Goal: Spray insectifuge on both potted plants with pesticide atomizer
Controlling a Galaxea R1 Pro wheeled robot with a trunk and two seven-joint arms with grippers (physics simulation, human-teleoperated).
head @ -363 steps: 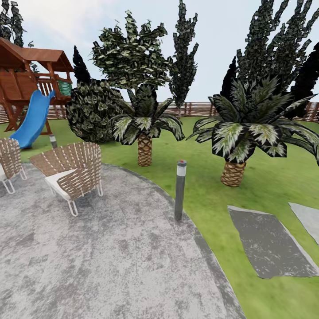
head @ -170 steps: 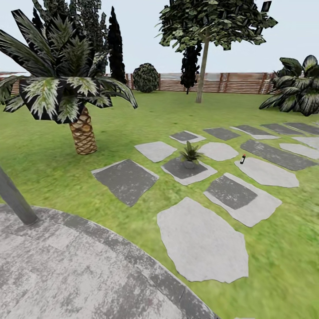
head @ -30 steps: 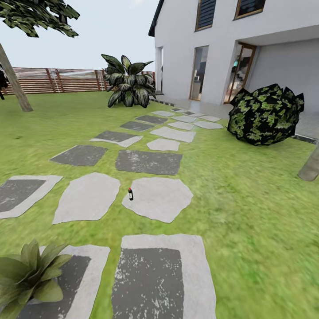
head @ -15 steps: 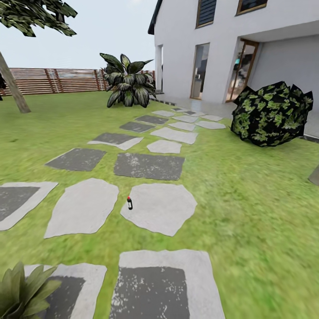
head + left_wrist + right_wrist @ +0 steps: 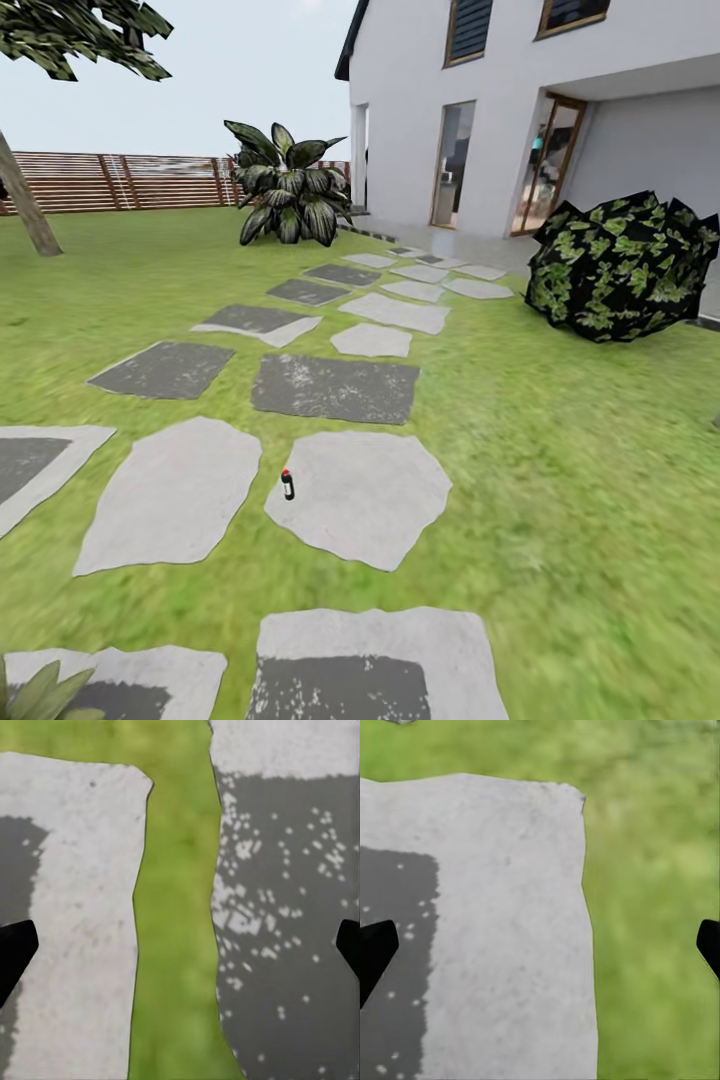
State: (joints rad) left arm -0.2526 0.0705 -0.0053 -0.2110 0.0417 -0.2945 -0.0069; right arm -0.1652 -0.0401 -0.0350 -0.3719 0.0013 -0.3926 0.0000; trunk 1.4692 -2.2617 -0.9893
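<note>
The pesticide atomizer (image 5: 288,485), a small dark bottle with a red cap, stands upright at the left edge of a pale stepping slab (image 5: 362,497) on the lawn (image 5: 560,440), well ahead of both sets of jaws and touched by neither. It sits lower in the head view than half a second ago, and the slabs around it have slid down too; the whole picture has shifted, so the camera has moved and the bottle has not.

One potted plant (image 5: 40,693) shows as a few green leaf tips at the head view's bottom left corner, on a grey slab; less of it shows than before.

The left gripper (image 5: 180,945) hangs with its jaws spread wide, their dark tips at the picture's edges, above a strip of grass between a pale slab and a darker speckled one. The right gripper (image 5: 540,945) also has its jaws spread wide, empty, over a slab's edge and grass.

Farther off stand a white house (image 5: 520,110), a dark leafy bush (image 5: 620,265), a broad-leaved shrub (image 5: 288,198) and a slatted wooden fence (image 5: 130,180).
</note>
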